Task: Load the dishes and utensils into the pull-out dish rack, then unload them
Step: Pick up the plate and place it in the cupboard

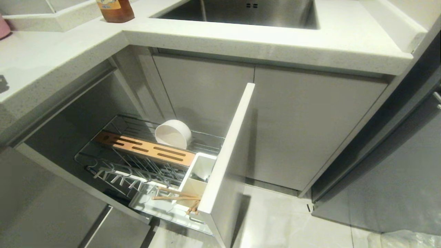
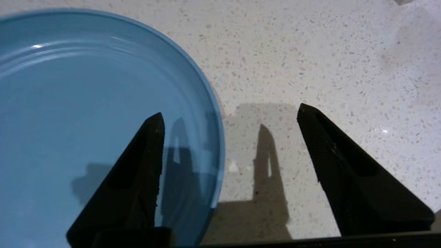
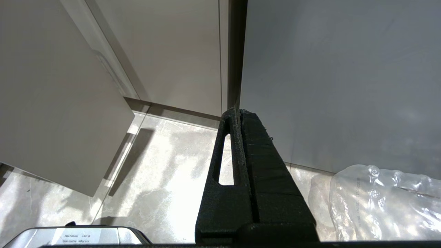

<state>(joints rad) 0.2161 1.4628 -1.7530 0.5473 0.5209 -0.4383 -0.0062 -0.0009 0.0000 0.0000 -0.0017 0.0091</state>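
Observation:
The light-blue plate [image 2: 86, 103] lies flat on the speckled white countertop [image 2: 310, 51]. My left gripper [image 2: 231, 111] hovers open over the plate's rim, one finger [image 2: 137, 165] above the plate and the other above bare counter, holding nothing. In the head view the pull-out dish rack [image 1: 137, 165] stands pulled out, its front panel [image 1: 231, 148] facing right. The cream bowl [image 1: 173, 133] rests on its side behind the wood strip [image 1: 144, 148]. The chopsticks [image 1: 175, 194] lean out of the white utensil box [image 1: 193, 186]. My right gripper [image 3: 237, 112] hangs shut above the floor. Neither arm shows in the head view.
A steel sink [image 1: 241, 10] and an amber bottle [image 1: 115, 10] sit on the counter above the rack. Closed grey cabinet doors [image 1: 310, 127] stand right of the rack's front panel. A clear plastic bag [image 3: 379, 203] lies on the floor tiles near my right gripper.

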